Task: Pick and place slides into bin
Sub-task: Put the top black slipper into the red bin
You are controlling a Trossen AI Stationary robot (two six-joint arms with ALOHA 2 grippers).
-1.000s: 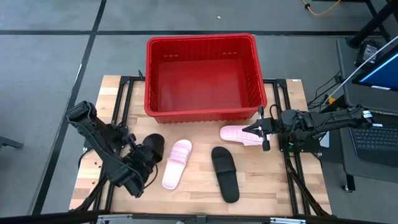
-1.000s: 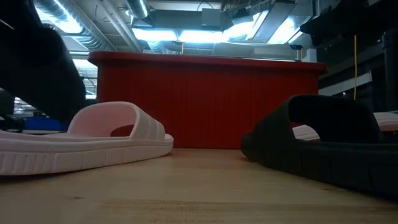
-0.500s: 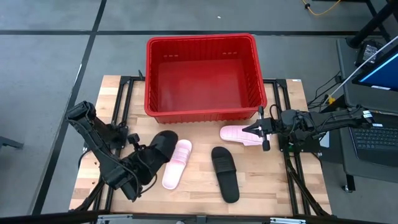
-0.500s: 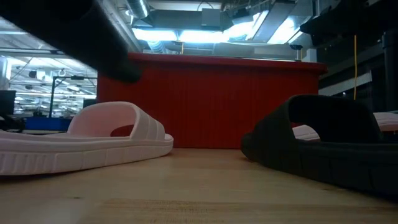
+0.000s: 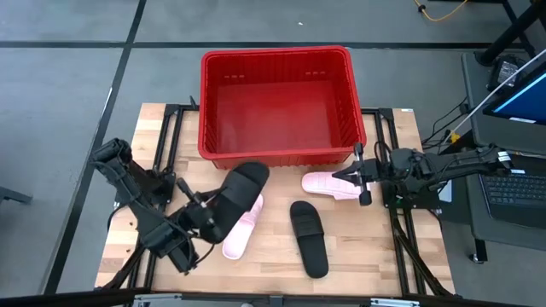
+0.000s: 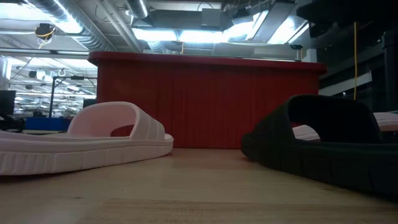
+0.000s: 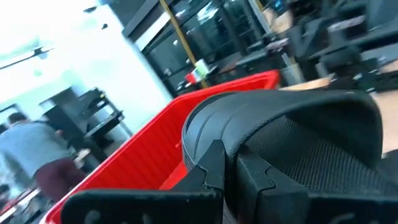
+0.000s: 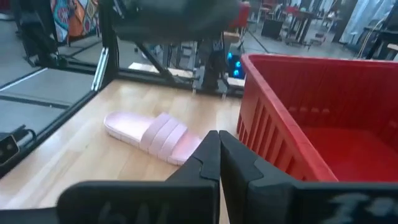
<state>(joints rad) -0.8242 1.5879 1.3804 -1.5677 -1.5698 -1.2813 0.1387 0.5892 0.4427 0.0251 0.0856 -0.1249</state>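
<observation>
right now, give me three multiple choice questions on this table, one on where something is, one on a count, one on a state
1. Where is the black slide held by the left gripper?
A. lifted above the table, near the bin's front wall
B. lying inside the bin
C. flat beside the right gripper

2. How many slides lie on the table?
A. one
B. three
C. five

3. What is in the bin?
A. two pink slides
B. one black slide
C. nothing that shows

Answers:
1 A: the left gripper is shut on the black slide, which hangs over the left pink slide close to the bin.
2 B: the left pink slide, the right pink slide by the shut right gripper, and the second black slide rest on the table.
3 C: the high view shows only bare red floor.
</observation>
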